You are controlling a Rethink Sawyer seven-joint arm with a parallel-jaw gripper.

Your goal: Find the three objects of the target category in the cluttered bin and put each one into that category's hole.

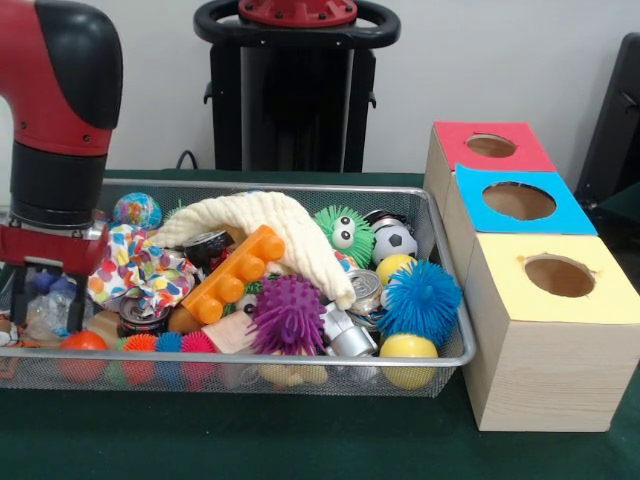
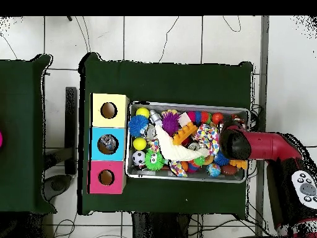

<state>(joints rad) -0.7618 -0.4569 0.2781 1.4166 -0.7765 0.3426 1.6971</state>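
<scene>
A wire mesh bin is heaped with toys. My gripper hangs at its left end with its fingers apart and down among clear plastic and small blue things; nothing is visibly clamped. Beside it lie a multicoloured dotted cloth, an orange toy brick and a white knit cloth. Further right are a purple spiky ball, a blue spiky ball, a green fuzzy ball with eyes, a soccer ball and two yellow balls. From overhead the arm hides the gripper.
Right of the bin stand three wooden boxes, each with a round hole on top: red, blue, yellow. Overhead they line the bin's left side, the yellow box uppermost. Metal cans lie among the toys.
</scene>
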